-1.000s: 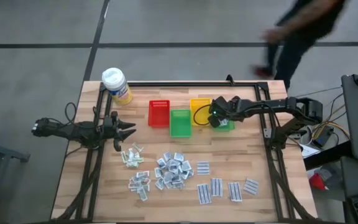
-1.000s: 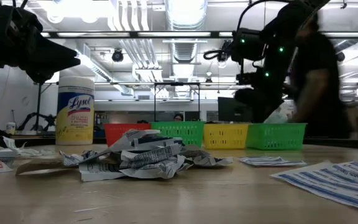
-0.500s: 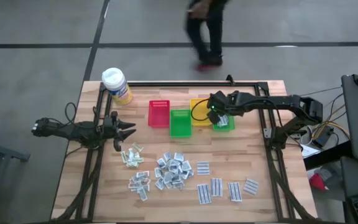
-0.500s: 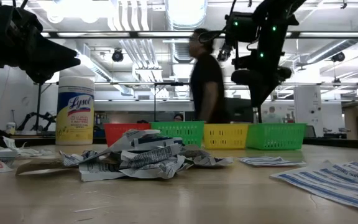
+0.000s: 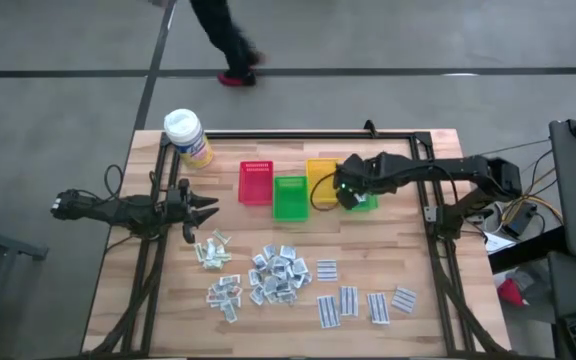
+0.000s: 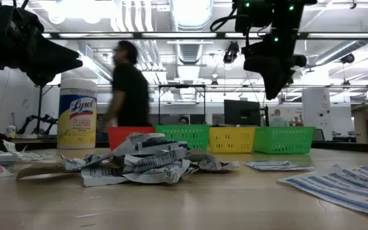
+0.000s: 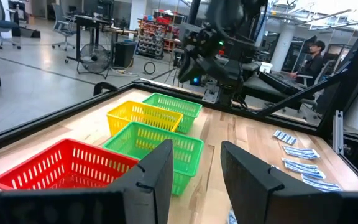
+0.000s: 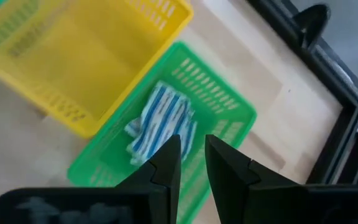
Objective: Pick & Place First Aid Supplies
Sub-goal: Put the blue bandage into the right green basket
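Note:
The first aid supplies lie flat in loose groups on the near half of the table: blue-striped strips point(image 5: 350, 300), silvery wrappers point(image 5: 278, 275) and pale greenish sachets point(image 5: 211, 250). A few blue-striped strips point(image 8: 163, 124) lie inside the right-hand green bin point(image 8: 229, 106). My right gripper point(image 5: 346, 190) hangs over that bin, open by a narrow gap with nothing between its fingers point(image 8: 191, 155). My left gripper point(image 5: 203, 208) waits open near the table's left edge, above the sachets, with its fingers apart point(image 7: 196, 180).
A red bin point(image 5: 256, 183), a green bin point(image 5: 290, 198), a yellow bin point(image 5: 320, 178) and the right green bin point(image 5: 363, 202) stand in a row across the table's middle. A yellow bottle with a white cap point(image 5: 188, 138) stands at the far left corner. A person walks beyond the far edge.
My right gripper has risen above the right green bin, as the low view shows. A person has walked from right to left behind the table's far edge.

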`<move>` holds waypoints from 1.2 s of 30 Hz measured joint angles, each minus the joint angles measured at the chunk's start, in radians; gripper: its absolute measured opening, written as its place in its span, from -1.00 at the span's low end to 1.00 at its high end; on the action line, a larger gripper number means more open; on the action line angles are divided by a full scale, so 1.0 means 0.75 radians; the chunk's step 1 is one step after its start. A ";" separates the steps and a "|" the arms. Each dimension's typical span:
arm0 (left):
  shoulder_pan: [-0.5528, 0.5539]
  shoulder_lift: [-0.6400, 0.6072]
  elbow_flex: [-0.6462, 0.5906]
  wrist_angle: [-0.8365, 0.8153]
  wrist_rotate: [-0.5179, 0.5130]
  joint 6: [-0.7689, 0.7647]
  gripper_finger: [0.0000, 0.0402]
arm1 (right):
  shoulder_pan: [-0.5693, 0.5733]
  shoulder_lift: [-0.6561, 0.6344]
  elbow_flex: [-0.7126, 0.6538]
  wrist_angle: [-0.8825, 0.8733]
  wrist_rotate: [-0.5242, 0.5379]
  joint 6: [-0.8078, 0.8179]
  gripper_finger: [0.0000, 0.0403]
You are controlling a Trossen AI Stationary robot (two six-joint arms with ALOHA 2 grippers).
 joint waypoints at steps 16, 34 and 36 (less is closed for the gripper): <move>0.000 0.001 -0.002 0.000 -0.001 0.000 -0.35 | 0.458 -0.028 -0.082 -0.041 -0.096 0.446 -0.67; 0.000 0.000 -0.007 0.010 -0.001 0.000 -0.35 | 0.768 -0.029 -0.088 -0.063 -0.584 0.761 -0.53; 0.000 0.000 -0.007 0.009 -0.001 0.000 -0.35 | 0.799 -0.029 -0.088 -0.084 -0.622 0.808 -0.51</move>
